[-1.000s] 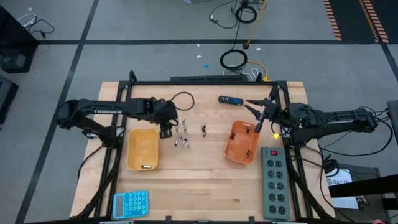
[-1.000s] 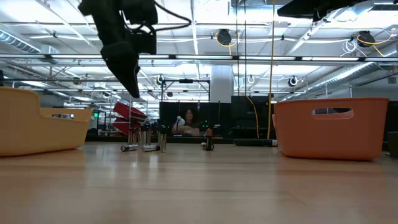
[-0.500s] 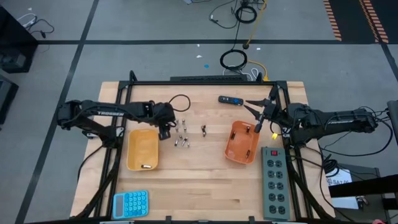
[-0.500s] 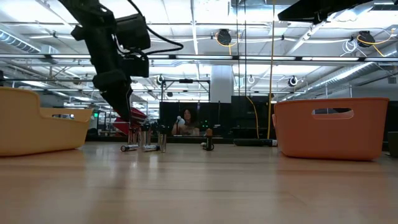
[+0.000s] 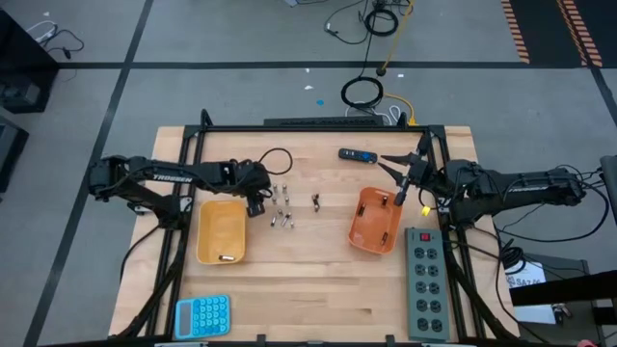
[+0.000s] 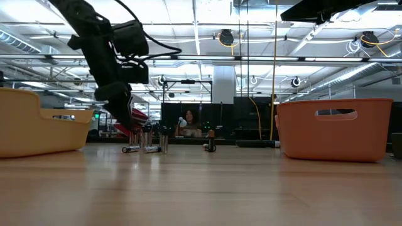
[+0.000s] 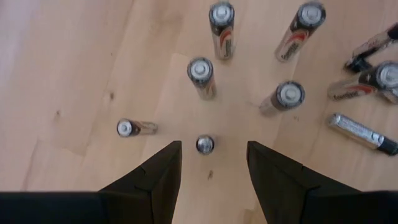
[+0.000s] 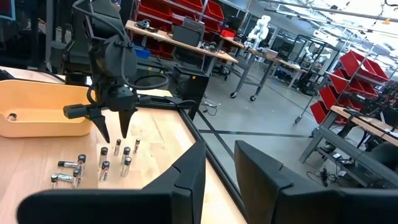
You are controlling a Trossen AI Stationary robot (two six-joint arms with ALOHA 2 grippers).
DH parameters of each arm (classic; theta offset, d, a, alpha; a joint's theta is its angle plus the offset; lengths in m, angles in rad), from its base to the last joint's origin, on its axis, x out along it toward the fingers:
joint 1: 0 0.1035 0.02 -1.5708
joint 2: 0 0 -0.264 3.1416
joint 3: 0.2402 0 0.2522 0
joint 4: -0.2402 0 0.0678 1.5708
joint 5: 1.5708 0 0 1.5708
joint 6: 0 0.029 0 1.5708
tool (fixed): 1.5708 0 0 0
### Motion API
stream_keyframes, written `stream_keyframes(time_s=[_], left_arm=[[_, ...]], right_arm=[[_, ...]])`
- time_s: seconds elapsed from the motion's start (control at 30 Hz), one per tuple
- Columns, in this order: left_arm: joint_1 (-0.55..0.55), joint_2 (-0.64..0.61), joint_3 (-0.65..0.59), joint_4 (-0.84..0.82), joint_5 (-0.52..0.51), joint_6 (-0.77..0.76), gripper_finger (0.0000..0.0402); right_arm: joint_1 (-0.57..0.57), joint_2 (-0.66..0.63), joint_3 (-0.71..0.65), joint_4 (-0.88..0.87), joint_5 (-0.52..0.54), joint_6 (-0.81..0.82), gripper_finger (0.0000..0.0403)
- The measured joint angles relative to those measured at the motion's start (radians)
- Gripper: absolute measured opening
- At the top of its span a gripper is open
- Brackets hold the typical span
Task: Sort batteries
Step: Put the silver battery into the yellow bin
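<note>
Left end effector spread above upright battery.

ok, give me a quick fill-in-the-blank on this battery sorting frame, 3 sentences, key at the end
The left gripper hangs over the batteries with its fingers ____.
The right gripper waits beside the ____ tray.
One battery already lies in the ____ tray.

Missing words: open; orange; yellow

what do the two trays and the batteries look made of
Yellow tray and orange tray: likely molded plastic, with even matte color and rounded rims. Batteries: apparently metal cans with glossy printed wrap, judging by the shiny silver caps and glints. Left tool hovers open above one.
</note>
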Motion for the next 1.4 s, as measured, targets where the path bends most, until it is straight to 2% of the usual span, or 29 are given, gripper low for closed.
stream_keyframes(time_s=[0.47, 0.63, 0.77, 0.97, 1.13, 1.2, 1.4], left_arm=[[0.0, 0.0, -0.114, 0.207, -0.001, -0.026, 0.0191], [0.0, 0.0, -0.127, 0.226, -0.025, -0.027, 0.0187], [0.0, 0.0, -0.127, 0.235, -0.058, -0.027, 0.0145], [0.0, 0.0, -0.127, 0.228, -0.045, -0.027, 0.0037], [0.0, -0.001, -0.121, 0.21, -0.043, -0.067, 0.0033], [-0.001, -0.014, -0.099, 0.154, -0.027, -0.08, 0.0033], [-0.054, -0.143, 0.062, -0.042, -0.015, -0.128, 0.0033]], right_arm=[[0.0, 0.0, 0.0, 0.0, 0.0, 0.004, 0.0077], [0.0, 0.0, 0.0, 0.0, 0.0, 0.004, 0.0077], [0.0, 0.0, 0.0, 0.0, 0.0, 0.004, 0.0077], [0.0, 0.0, 0.0, 0.0, 0.0, 0.004, 0.0077], [0.0, 0.0, 0.0, 0.0, 0.0, 0.003, 0.0077], [0.0, 0.0, 0.0, 0.0, 0.0, 0.003, 0.0077], [0.0, 0.0, 0.0, 0.0, 0.0, 0.015, 0.0077]])
